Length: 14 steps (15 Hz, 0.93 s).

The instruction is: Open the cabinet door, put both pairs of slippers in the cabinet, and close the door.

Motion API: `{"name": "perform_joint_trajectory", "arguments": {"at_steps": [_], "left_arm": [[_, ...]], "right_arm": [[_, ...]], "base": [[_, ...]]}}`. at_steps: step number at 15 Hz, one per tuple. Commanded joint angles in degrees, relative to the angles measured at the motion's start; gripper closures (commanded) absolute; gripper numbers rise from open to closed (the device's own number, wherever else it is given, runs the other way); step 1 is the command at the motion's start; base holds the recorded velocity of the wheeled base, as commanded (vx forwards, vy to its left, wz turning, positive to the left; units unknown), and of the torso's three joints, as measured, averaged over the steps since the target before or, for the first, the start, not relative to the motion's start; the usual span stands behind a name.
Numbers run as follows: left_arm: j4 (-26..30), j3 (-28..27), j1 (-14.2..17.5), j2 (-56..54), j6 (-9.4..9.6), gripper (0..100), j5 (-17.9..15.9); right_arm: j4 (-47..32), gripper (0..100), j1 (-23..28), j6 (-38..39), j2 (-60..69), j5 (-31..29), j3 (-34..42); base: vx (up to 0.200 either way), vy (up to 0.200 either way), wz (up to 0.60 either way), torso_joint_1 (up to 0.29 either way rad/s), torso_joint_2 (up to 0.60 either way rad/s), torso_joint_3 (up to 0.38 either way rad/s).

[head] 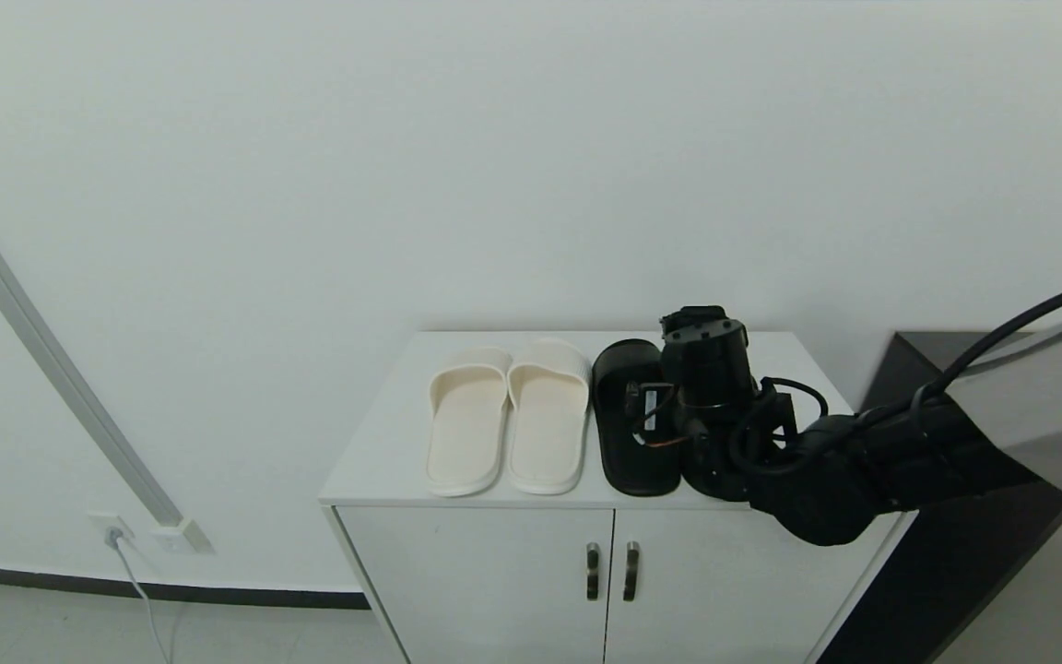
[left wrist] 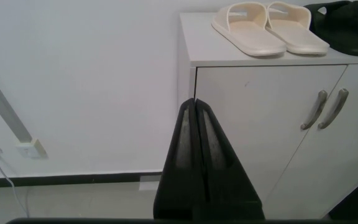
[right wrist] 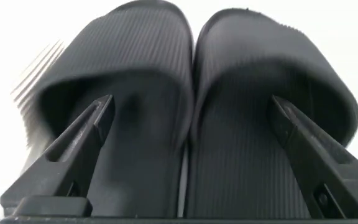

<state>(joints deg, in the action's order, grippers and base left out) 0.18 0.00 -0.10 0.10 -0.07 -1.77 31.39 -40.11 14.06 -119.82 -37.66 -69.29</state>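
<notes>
Working with the right gripper (right wrist: 191, 104): fingers (right wrist: 82, 137) spread apart and gripping nothing, one poised over each of the black slippers (head: 625, 461) near the right edge of the cabinet top (head: 383, 461). Probably aiming to pinch the pair together by the two touching inner edges.

Lower squarely, keeping centred on the seam between the two. Squeeze slowly, to catch both at once rather than one alone. Avoid nudging the white slippers (head: 508, 424), lying just beside on the left half of the top. Lift straight up before swinging away.

Mind the doors (head: 485, 581): both shut, handles (head: 593, 572) side by side at the centre, so nowhere yet to put the pair. Consider freeing a handle first with the left gripper (left wrist: 195, 106), fingers pressed together around nothing, about level with the top by the cabinet's left front corner.
</notes>
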Motion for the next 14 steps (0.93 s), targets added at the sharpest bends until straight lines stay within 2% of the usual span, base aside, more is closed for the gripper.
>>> {"name": "perform_joint_trajectory", "arguments": {"at_steps": [1,3,8,9,14], "left_arm": [[-0.01,0.0,0.01,-0.01,-0.01,100,0.01],[-0.01,0.0,0.01,-0.01,-0.1,100,-0.08],[-0.01,0.0,0.01,-0.01,-0.01,100,-0.08],[-0.01,0.0,0.01,-0.01,-0.01,100,0.01],[-0.01,0.0,0.01,-0.01,-0.1,100,0.01]], "right_arm": [[1.22,0,1.35,-1.05,-2.61,0.04,-1.28],[5.35,0,2.58,-4.12,-5.07,0.13,-2.69],[6.05,0,3.02,-5.18,-7.62,0.13,-5.33],[6.14,100,3.02,-5.18,-7.97,0.13,-5.68],[6.14,100,3.46,-5.18,-7.97,-0.05,-6.12]], "base": [[0.0,0.0,0.0,0.0,0.0,0.0],[0.0,0.0,0.0,0.0,0.0,0.0],[0.0,0.0,0.0,0.0,0.0,0.0],[0.0,0.0,0.0,0.0,0.0,0.0],[0.0,0.0,0.0,0.0,0.0,0.0]]}}
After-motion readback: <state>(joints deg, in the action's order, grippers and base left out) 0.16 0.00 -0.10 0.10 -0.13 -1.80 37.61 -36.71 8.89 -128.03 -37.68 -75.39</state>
